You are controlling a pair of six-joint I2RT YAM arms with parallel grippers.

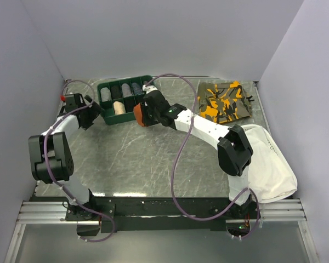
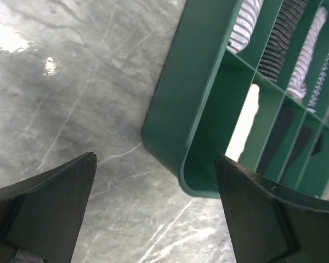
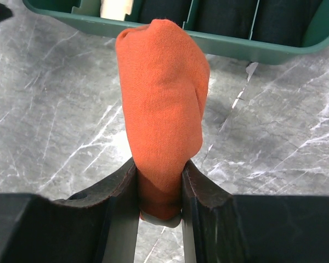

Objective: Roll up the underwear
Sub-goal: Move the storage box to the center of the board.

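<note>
The underwear (image 3: 162, 120) is a tight orange roll, pinched by one end between the right jaws; most of the roll sticks out past them with nothing supporting it. From the top view it sits at about 5 o'clock of the green tray (image 1: 100, 104), just beside the tray's near wall. It looks lifted off the marble surface (image 1: 142, 159), though I cannot tell that for sure. The left jaws are spread wide and hold nothing, hovering over the surface at the tray's 9 o'clock corner.

The rolling looks done, and the likely next step is dropping the roll into a slot of the tray.

What could go wrong:
- The grip is on one end only, so the free end could sag or loosen, and a fold line already shows down the side of the roll
- The tray wall is right in front, so a low approach could catch the free end on the rim and unroll it
- The slots nearest the roll look dark and I cannot tell whether they are free; the cream roll (image 1: 118, 107) already fills one
- Once the right jaws let go, the fabric may spring apart unless the slot walls hold it
</note>
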